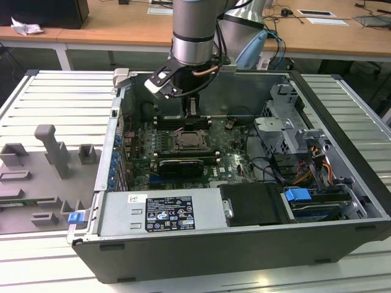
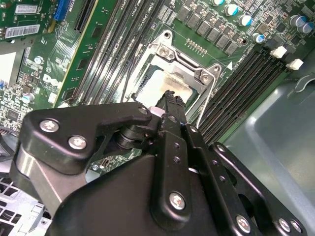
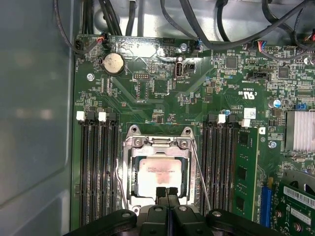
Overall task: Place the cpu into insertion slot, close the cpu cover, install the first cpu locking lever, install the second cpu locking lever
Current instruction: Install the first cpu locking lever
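Note:
The cpu (image 3: 160, 172) lies in the insertion slot (image 1: 188, 141), its dull silvery top showing through the cut-out of the cpu cover (image 3: 160, 143), which lies flat over it. A thin wire locking lever (image 3: 202, 179) runs along one side of the cover and slants away from it. My gripper (image 3: 166, 191) hangs just above the near edge of the cpu, its two black fingertips (image 2: 170, 96) pressed together with nothing between them. In the exterior view the gripper (image 1: 192, 112) stands upright inside the open computer case, directly over the socket.
Long black memory slots (image 3: 96, 172) flank the socket on both sides. A black expansion card (image 1: 180, 165) lies in front of it. A metal drive cage (image 1: 287, 122) with cables stands at the exterior view's right, and the power supply (image 1: 165, 210) at the front. Grey fixtures (image 1: 52, 152) sit outside the case.

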`<move>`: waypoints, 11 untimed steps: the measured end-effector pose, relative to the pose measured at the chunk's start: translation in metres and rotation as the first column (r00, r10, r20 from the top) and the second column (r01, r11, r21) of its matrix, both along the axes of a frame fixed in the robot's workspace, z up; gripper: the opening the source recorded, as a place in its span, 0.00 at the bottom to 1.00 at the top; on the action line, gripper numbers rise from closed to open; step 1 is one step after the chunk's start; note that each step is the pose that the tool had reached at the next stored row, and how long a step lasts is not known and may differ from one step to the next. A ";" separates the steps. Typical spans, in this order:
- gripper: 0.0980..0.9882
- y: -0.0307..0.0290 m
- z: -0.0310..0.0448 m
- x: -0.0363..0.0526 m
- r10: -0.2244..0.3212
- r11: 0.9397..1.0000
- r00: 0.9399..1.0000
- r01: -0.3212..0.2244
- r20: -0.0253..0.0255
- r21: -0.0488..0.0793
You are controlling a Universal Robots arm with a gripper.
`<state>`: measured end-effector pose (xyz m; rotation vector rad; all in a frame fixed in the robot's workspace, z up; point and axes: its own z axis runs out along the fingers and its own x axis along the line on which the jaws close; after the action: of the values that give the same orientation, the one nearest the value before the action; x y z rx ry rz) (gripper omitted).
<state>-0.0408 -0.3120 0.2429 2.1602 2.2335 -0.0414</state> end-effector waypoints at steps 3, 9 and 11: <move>0.01 0.0000 0.0000 0.0000 0.004 1.000 1.000 -0.004 0.000 0.000; 0.01 0.0000 0.0000 0.0000 0.016 1.000 1.000 -0.016 0.000 0.000; 0.01 0.0000 0.0000 0.0000 0.025 1.000 1.000 -0.025 0.000 0.000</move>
<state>-0.0408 -0.3120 0.2429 2.1322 2.2598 -0.0407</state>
